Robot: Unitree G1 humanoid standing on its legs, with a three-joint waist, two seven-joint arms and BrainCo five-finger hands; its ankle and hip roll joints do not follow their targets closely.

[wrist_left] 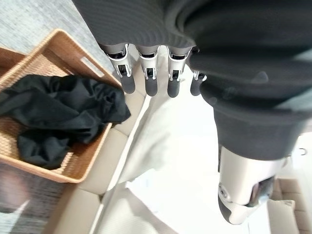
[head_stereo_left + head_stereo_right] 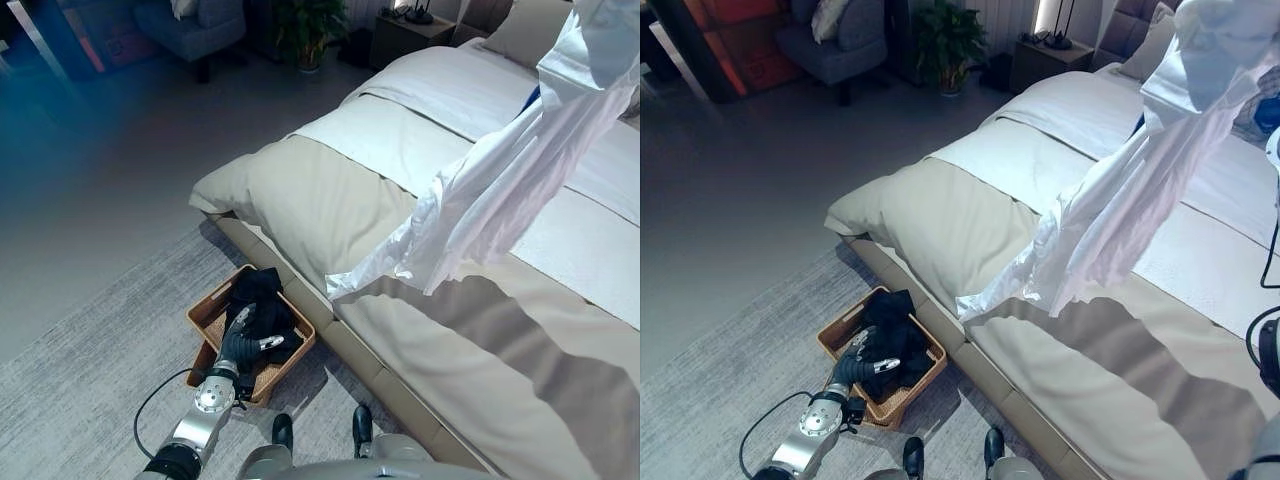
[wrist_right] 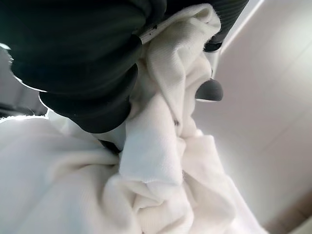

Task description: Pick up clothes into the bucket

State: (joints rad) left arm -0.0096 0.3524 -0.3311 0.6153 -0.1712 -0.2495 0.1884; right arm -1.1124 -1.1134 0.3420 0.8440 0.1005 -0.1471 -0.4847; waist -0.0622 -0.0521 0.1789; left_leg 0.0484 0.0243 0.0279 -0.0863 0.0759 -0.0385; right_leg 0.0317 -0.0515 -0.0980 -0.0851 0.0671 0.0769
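A long white garment point(image 2: 500, 190) hangs in the air over the bed, its lower end trailing on the beige cover. My right hand point(image 3: 209, 90) is shut on its bunched top, with white cloth point(image 3: 156, 146) packed between thumb and fingers. A wicker basket point(image 2: 205, 310) stands on the rug against the bed's side, with a black garment point(image 2: 262, 300) heaped inside. My left hand point(image 2: 240, 345) hovers over the basket's near side, fingers point(image 1: 146, 73) straight and holding nothing. The left wrist view shows the basket point(image 1: 58, 44) and black garment point(image 1: 58, 112) just past them.
The bed point(image 2: 330, 200) fills the right side, its edge right beside the basket. A grey rug point(image 2: 90, 360) lies under the basket, with bare floor beyond. An armchair point(image 2: 195, 25), a potted plant point(image 2: 310, 25) and a nightstand point(image 2: 405, 35) stand at the back.
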